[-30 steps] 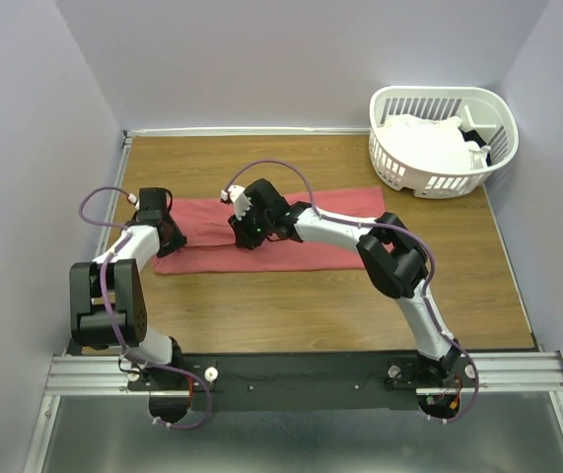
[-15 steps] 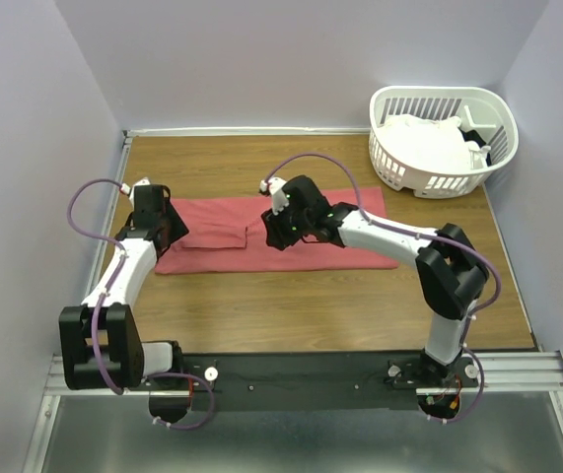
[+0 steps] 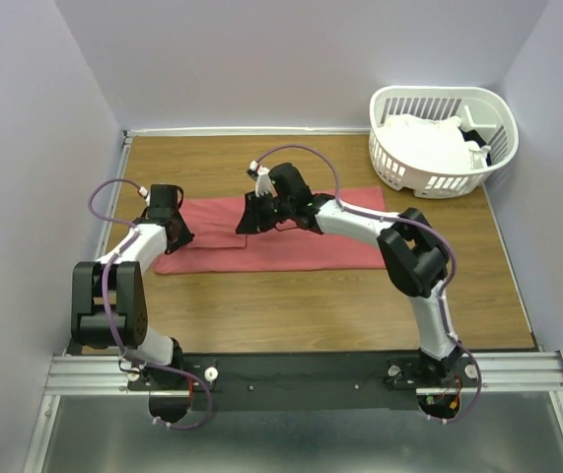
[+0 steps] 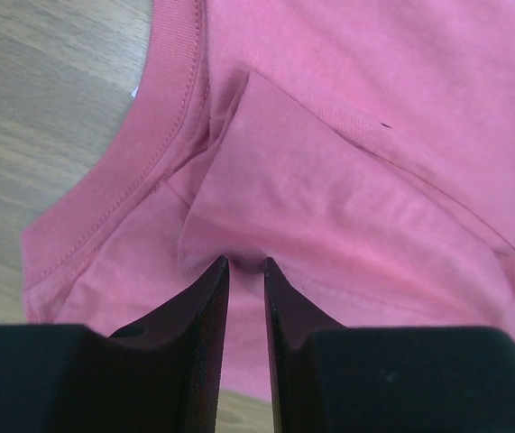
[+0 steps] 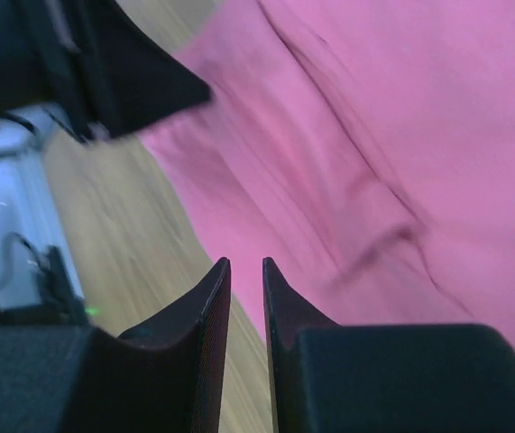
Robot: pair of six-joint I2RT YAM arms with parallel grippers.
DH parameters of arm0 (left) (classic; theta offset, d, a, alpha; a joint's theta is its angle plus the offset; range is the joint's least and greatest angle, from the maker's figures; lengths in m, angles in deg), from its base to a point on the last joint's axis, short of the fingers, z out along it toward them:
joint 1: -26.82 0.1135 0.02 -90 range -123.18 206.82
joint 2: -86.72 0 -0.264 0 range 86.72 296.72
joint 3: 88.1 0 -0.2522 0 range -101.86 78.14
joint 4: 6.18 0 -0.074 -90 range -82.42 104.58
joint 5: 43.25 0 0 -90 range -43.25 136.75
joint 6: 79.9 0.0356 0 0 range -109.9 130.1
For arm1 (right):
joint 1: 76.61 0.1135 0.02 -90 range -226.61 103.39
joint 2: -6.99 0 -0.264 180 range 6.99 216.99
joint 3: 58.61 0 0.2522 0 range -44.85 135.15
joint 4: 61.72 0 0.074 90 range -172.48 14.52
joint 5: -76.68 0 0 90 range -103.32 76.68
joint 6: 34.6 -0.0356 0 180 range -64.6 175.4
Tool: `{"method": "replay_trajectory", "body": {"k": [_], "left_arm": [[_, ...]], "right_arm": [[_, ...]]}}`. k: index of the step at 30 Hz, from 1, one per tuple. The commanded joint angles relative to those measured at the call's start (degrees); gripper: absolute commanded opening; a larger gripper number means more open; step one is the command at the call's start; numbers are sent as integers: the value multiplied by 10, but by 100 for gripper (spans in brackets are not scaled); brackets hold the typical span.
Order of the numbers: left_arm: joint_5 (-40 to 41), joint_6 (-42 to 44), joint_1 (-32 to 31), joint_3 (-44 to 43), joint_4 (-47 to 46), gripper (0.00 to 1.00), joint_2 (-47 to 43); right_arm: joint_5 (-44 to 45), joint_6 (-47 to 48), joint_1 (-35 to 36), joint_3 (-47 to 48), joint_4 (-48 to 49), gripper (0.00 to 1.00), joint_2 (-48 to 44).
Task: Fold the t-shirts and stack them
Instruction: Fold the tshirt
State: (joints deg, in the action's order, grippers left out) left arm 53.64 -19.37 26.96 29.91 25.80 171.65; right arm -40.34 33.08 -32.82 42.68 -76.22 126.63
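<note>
Starting closest to me: both arms are bolted at the near edge of the table (image 3: 311, 310) and reach out over the wood to the coral-red t-shirt (image 3: 311, 244). It's lying flat as a long strip across the middle of the table, running left to right.

My left gripper (image 4: 245, 262) is down on the shirt's left end. In the wrist view the two fingers are almost together, just a thin slit between them, and the cloth bunches into a small pucker right at the tips. So I'd say that one is pinched onto the shirt. The ribbed collar (image 4: 171, 108) curves off to the left of the tips, with bare wood beyond it. A folded-over flap (image 4: 329, 198) lies just past them.

My right gripper (image 5: 243, 262) is further along, raised over the shirt about a third of the way from the left end. Its fingers are also drawn in to a narrow slit. That view is pretty smeared though, and I honestly can't tell if there's cloth between them or not. Creased pink fabric fills most of that picture, wood to the left.

Far right corner: the white laundry basket (image 3: 407, 169), well apart from the red shirt, with white t-shirts (image 3: 421, 143) heaped inside.
</note>
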Motion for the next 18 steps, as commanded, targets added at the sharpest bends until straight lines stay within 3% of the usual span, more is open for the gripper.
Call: {"method": "replay_trajectory", "body": {"k": [1, 9, 18], "left_arm": [[7, 18, 0, -20, -23, 29, 33], [10, 20, 1, -32, -27, 29, 82], [20, 19, 6, -32, -24, 30, 77]], "right_arm": [[-87, -102, 2, 68, 92, 27, 78], [-91, -173, -23, 115, 114, 26, 203], [-107, -211, -85, 17, 200, 26, 171]]}}
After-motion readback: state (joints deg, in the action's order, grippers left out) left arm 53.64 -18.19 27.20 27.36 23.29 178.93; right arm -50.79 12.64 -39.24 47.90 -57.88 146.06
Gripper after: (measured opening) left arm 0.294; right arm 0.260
